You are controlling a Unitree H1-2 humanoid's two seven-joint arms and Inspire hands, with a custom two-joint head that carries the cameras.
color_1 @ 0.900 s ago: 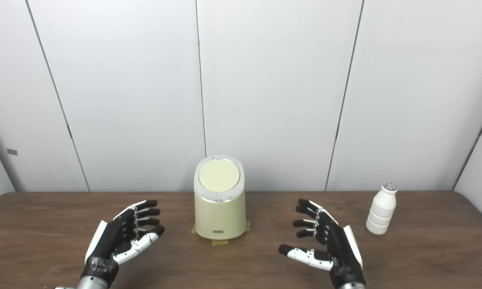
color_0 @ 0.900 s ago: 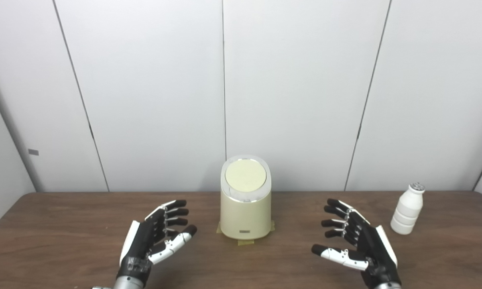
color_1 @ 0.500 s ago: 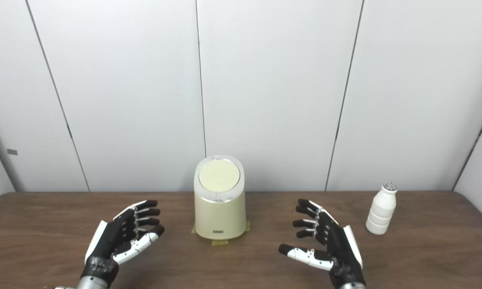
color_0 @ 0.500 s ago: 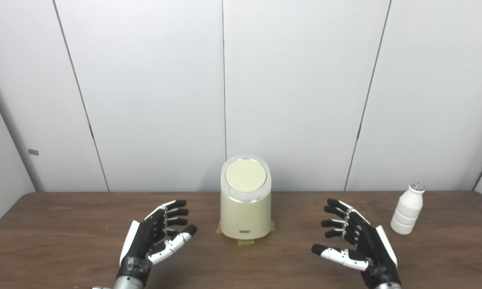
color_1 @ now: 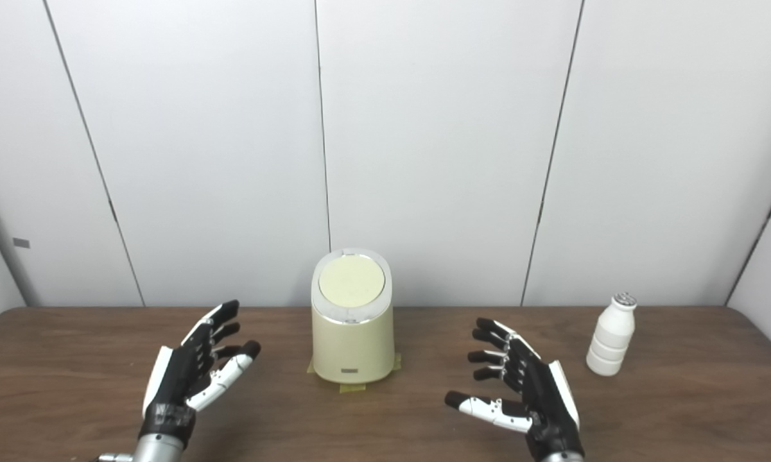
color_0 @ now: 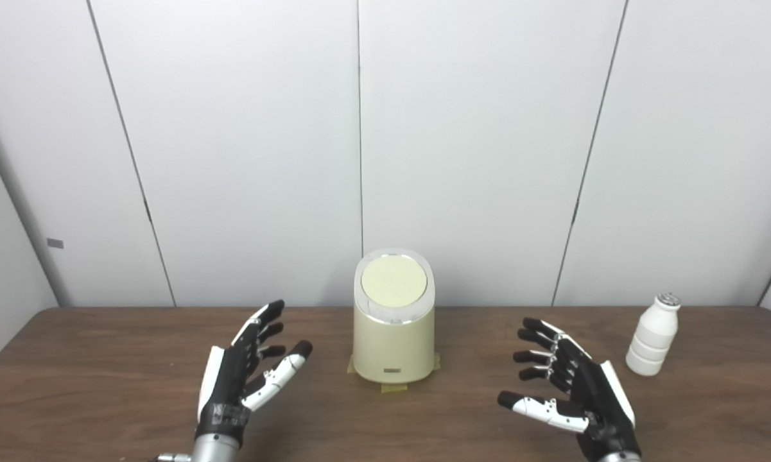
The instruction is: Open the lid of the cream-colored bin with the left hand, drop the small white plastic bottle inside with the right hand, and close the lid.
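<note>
R hand (color_0: 574, 391); bottle (color_0: 651, 335) far right

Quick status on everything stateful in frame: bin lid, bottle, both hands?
Cream-colored bin: upright on the table, yellow tape under its base.
Bin lid: closed.
Small white plastic bottle: upright on the table, capped, right of the right hand, untouched.
Left hand: open, empty, left of the bin, apart from it.
Right hand: open, empty, between bin and bottle.
</note>
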